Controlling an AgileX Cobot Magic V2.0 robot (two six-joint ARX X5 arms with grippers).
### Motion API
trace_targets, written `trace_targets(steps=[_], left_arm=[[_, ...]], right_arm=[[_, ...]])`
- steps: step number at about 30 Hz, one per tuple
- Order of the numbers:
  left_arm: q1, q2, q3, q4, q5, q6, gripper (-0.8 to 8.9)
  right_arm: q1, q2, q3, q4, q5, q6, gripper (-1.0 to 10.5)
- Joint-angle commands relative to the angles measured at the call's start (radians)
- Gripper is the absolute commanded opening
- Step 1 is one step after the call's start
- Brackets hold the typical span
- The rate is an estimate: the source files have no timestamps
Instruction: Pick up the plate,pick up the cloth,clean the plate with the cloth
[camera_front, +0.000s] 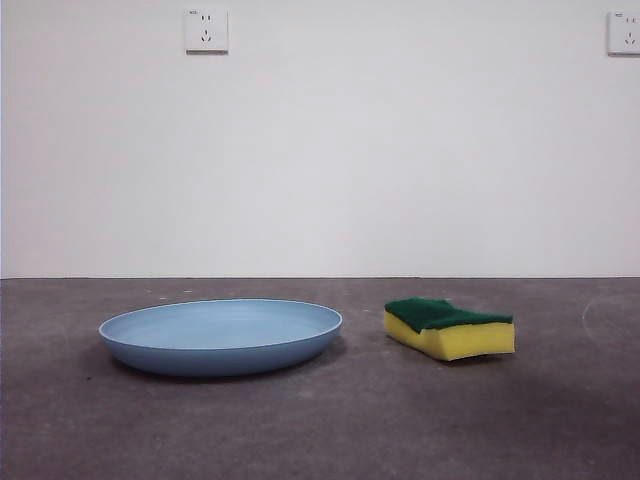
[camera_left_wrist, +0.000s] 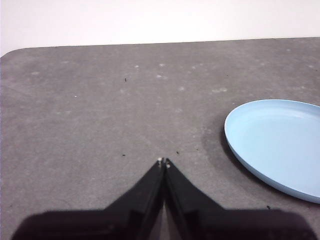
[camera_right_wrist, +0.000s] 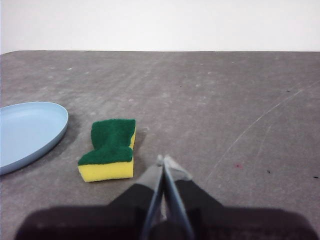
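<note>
The light-blue plate (camera_front: 220, 334) lies flat on the grey table, left of centre in the front view. The cloth, a yellow sponge with a dark green top (camera_front: 449, 326), lies to its right, a small gap apart. My left gripper (camera_left_wrist: 163, 162) is shut and empty, above the table beside the plate (camera_left_wrist: 277, 145). My right gripper (camera_right_wrist: 163, 160) is shut and empty, a short way from the cloth (camera_right_wrist: 109, 148), with the plate's edge (camera_right_wrist: 30, 131) beyond it. Neither gripper shows in the front view.
The grey table (camera_front: 400, 420) ends at a white wall with two sockets (camera_front: 206, 30). A rounded table corner (camera_left_wrist: 15, 52) shows in the left wrist view. Faint scratches (camera_right_wrist: 260, 125) mark the surface.
</note>
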Motion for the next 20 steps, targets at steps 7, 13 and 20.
trace_targets(steps=[7,13,20], left_arm=[[0.002,-0.003,-0.014,0.013,0.004,-0.002,-0.03],[0.002,-0.003,-0.005,0.013,0.058,-0.092,-0.08],[0.002,0.096,0.105,0.000,0.058,-0.174,-0.08]], right_arm=[[-0.002,-0.002,-0.010,-0.008,-0.001,0.051,0.0],[-0.002,0.007,-0.004,-0.009,0.003,0.171,-0.1],[-0.003,0.167,0.112,-0.009,0.002,0.277,-0.1]])
